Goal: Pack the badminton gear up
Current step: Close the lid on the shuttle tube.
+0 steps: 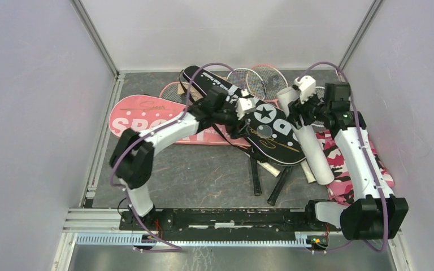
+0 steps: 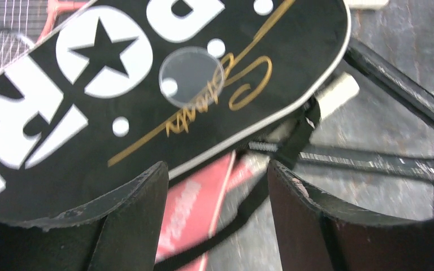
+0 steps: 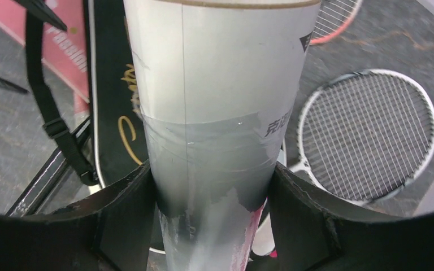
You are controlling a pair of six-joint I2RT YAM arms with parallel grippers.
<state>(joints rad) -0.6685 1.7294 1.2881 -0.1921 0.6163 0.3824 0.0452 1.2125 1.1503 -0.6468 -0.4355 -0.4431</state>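
Badminton gear [image 1: 268,132] mostly unpacked, I judge. Rackets [image 1: 254,79] loose at the bench's back edge. Pink cover [image 1: 144,116] flat, left. Black cover [image 2: 147,84] mid-bench over handles; I cannot tell what it holds. Right gripper [image 3: 209,180] clamps the long white tube [image 3: 215,84] near the right edge, contents unseen. Left gripper [image 2: 217,169] wide, empty, over the black cover's edge.

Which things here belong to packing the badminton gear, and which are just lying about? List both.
Part of the job: black cover, pink cover, white tube, rackets.
Just lying about: pink camouflage cloth, to the right of the tube.
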